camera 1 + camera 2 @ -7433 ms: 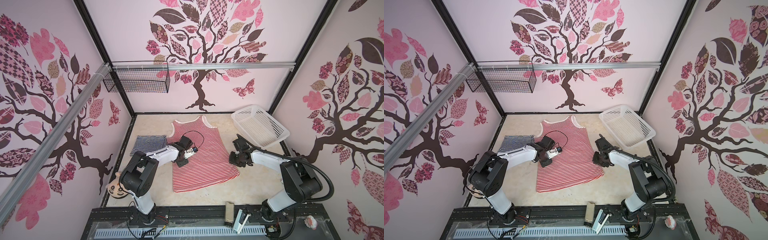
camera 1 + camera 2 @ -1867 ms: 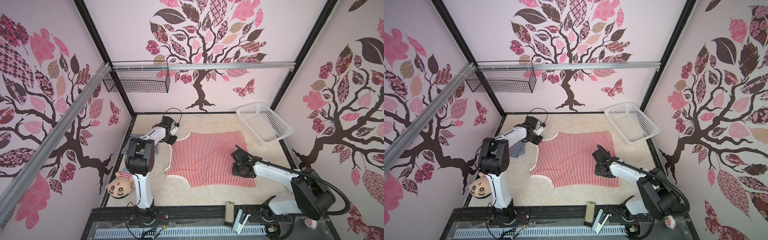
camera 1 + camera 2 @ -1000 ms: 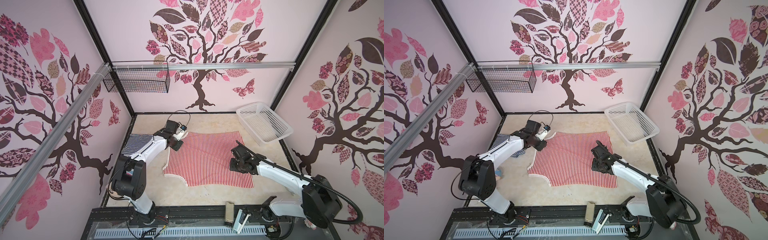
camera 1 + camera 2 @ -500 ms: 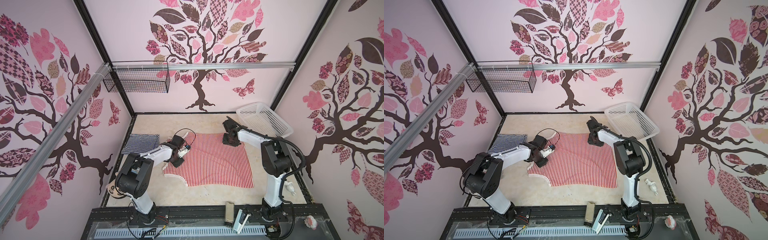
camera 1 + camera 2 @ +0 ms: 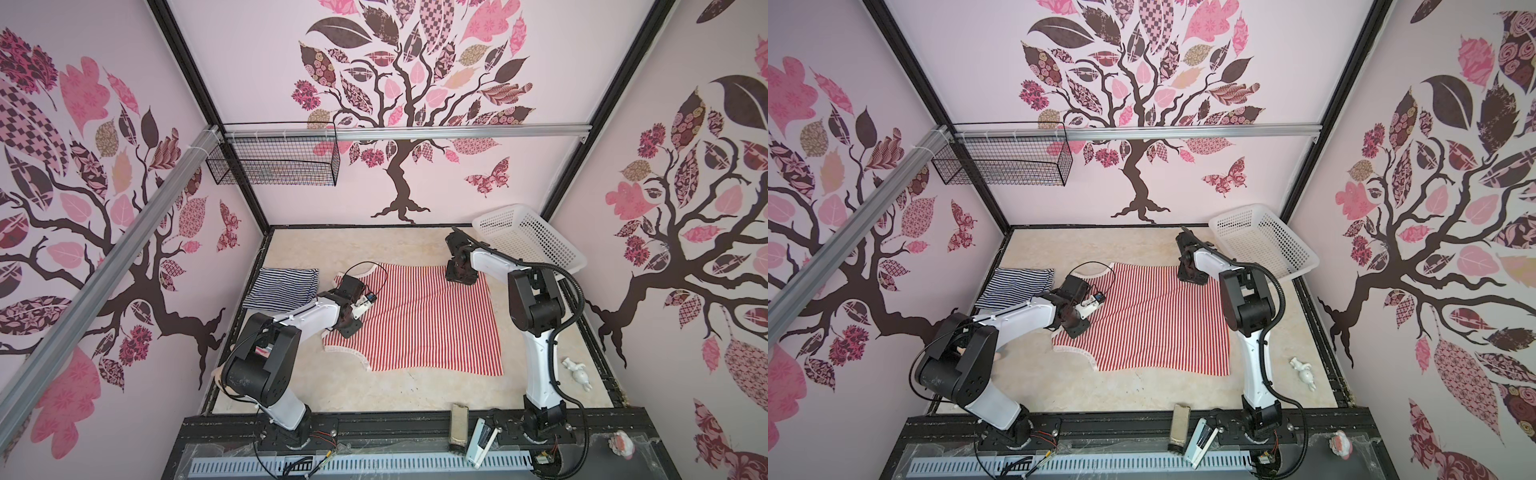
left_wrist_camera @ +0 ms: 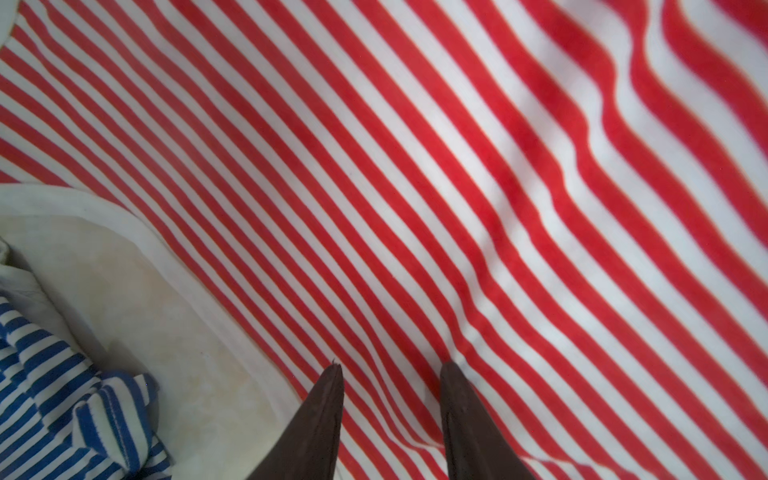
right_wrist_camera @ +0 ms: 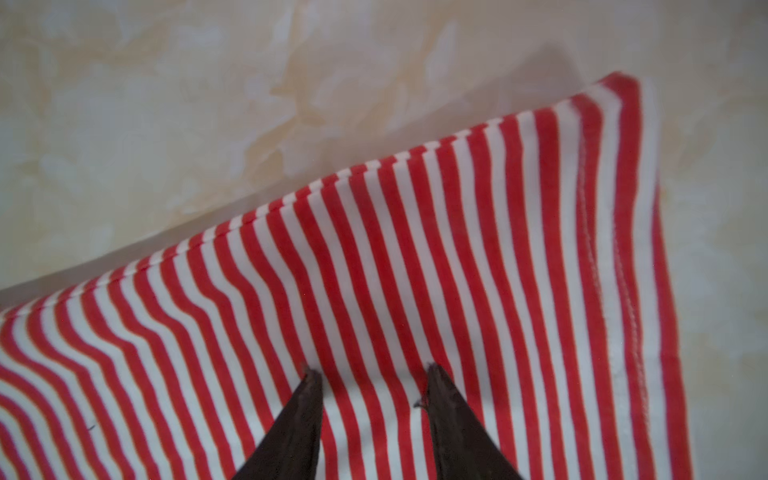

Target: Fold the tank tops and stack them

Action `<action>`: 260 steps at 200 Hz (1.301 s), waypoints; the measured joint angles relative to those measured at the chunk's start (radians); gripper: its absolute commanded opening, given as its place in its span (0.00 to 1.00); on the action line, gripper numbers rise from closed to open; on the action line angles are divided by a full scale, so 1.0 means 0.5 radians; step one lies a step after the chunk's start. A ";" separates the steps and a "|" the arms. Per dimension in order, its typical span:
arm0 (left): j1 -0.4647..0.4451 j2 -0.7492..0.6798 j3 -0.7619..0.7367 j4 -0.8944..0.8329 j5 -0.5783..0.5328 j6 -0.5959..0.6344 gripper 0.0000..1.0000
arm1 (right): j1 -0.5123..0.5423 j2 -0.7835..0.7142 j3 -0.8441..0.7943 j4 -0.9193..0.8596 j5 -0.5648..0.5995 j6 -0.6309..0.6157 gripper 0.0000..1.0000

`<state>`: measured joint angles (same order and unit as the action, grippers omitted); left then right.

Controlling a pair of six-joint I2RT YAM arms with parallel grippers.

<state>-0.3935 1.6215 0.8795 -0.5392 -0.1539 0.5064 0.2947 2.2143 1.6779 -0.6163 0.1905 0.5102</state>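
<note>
The red-and-white striped tank top [image 5: 419, 320] [image 5: 1154, 320] lies spread flat mid-table. Folded, the navy-and-white striped tank top [image 5: 282, 289] [image 5: 1017, 289] rests at the far left. My left gripper [image 5: 348, 329] [image 5: 1073, 330] is down on the red top's left edge by the whitish-trimmed armhole. In the left wrist view its tips [image 6: 391, 368] stand apart on the stripes [image 6: 415, 166], with the navy top [image 6: 62, 395] beside them. My right gripper [image 5: 457, 276] [image 5: 1190, 276] is down on the far right corner. Its jaws [image 7: 370, 370] are open, tips on the fabric [image 7: 415, 270].
A white perforated basket [image 5: 532, 241] leans at the back right, close behind the right arm. A black wire basket [image 5: 274, 164] hangs on the back left wall. A small white figurine [image 5: 577, 372] lies at the front right. The table's dark frame borders every side.
The right gripper swung from the red top's near right part to its far right corner. The left gripper slid from the far left corner toward me along the left edge, its jaws narrowing a little.
</note>
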 measured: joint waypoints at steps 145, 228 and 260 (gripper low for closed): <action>-0.060 -0.505 0.000 -0.278 0.188 -0.053 0.54 | 0.301 -1.518 -1.165 0.083 -0.143 0.069 0.50; -0.723 -0.752 -0.289 -0.209 0.270 -0.031 0.63 | 0.337 -2.307 -2.156 -0.192 -0.052 0.516 0.54; -0.916 -0.663 -0.338 -0.153 0.208 -0.011 0.63 | 0.340 -2.393 -2.272 -0.212 -0.045 0.716 0.53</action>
<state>-0.8513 1.2900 0.7105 -0.6155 -0.0502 0.5011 0.4648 1.0180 0.5419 -0.7223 0.1680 0.8680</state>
